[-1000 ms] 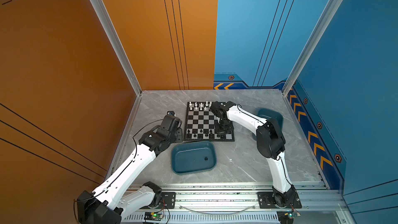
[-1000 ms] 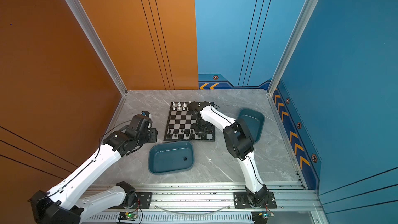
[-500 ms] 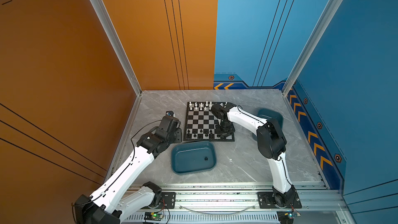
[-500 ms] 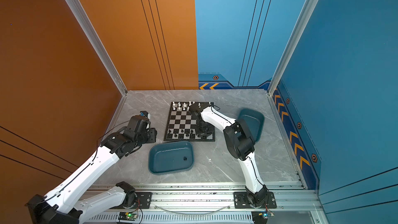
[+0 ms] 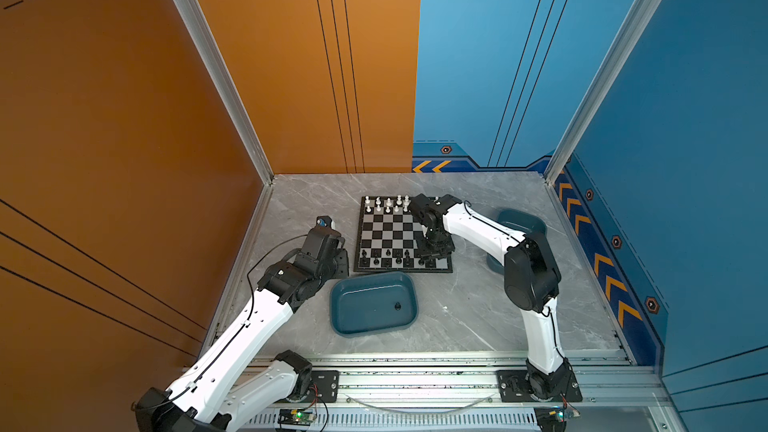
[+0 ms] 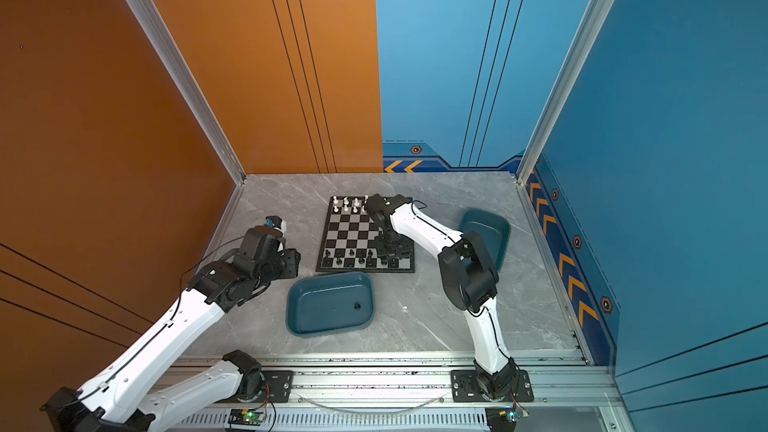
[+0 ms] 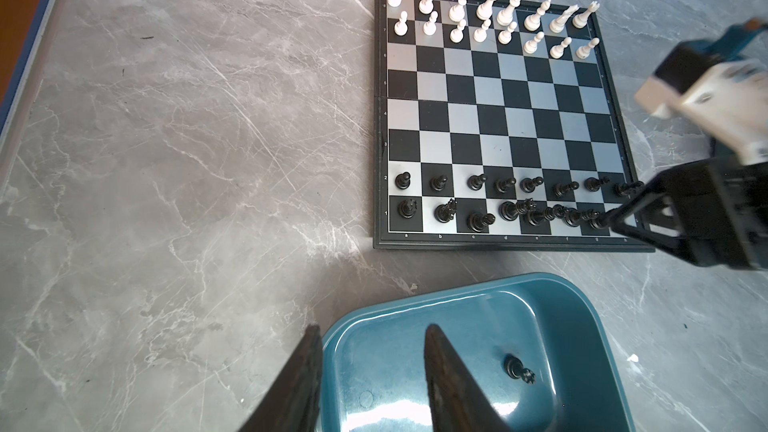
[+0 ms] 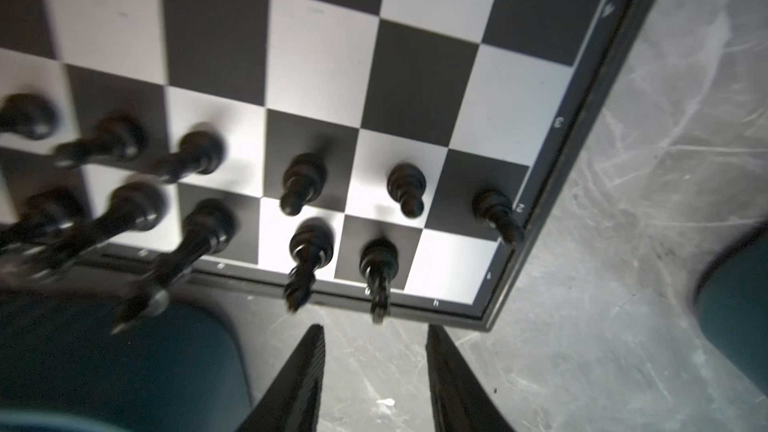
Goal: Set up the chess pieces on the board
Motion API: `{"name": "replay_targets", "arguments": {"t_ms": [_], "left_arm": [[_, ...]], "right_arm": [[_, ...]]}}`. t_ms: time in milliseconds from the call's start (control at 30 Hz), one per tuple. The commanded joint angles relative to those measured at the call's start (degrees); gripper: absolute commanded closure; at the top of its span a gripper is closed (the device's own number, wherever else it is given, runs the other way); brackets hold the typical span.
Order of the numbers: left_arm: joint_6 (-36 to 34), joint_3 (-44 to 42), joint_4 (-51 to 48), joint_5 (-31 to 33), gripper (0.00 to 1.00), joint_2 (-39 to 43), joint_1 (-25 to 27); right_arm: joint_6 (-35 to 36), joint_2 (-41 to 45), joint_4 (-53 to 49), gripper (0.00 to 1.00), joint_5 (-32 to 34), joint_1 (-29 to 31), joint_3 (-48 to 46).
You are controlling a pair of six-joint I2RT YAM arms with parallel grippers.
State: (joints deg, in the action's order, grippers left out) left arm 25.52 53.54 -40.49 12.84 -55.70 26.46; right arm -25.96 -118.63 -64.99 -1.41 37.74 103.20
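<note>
The board (image 5: 395, 234) (image 6: 353, 234) (image 7: 498, 118) lies mid-table. White chess pieces (image 5: 386, 204) (image 7: 490, 14) fill its two far rows, and black ones (image 5: 388, 257) (image 7: 503, 197) (image 8: 303, 184) stand in the two near rows. My right gripper (image 5: 434, 257) (image 8: 376, 328) hangs open and empty just off the board's near right corner, close to a black knight (image 8: 378, 268). The corner square beside that knight is bare. One black piece (image 5: 397, 306) (image 7: 517, 369) lies in the near teal tray (image 5: 353, 317) (image 7: 561, 313). My left gripper (image 5: 343, 265) (image 7: 372, 328) stands open and empty, left of the board, high above that tray's left end.
A second teal tray (image 5: 523, 222) (image 8: 735, 305) sits right of the board, partly behind the right arm. Orange and blue walls close in the grey marble table on three sides. A metal rail runs along the front edge.
The right gripper's jaws have opened at the board's near right corner. The left arm has shifted only slightly.
</note>
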Motion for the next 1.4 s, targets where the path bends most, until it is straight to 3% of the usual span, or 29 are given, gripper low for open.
{"name": "replay_targets", "arguments": {"t_ms": [0,167,433,933,1367], "left_arm": [[0.9,-0.3,-2.8,1.2,0.57,1.7,-0.8],[4.6,-3.8,-6.4,0.3,0.56,7.7,-1.0],[7.6,-6.9,-12.0,-0.3,0.55,14.6,-1.0],[8.4,-7.3,-12.0,-4.5,0.42,19.0,0.2],[7.2,-5.7,-12.0,-3.4,0.41,18.0,0.3]], "right_arm": [[-1.5,3.9,-4.3,0.59,0.4,2.1,3.8],[-3.2,5.4,-6.2,0.60,-0.2,8.3,5.8],[-4.5,6.1,-3.0,0.60,-1.5,16.8,1.0],[-5.4,1.2,7.1,0.58,-4.0,20.6,-6.2],[-5.2,-2.3,8.4,0.59,-4.9,20.7,-8.0]]}}
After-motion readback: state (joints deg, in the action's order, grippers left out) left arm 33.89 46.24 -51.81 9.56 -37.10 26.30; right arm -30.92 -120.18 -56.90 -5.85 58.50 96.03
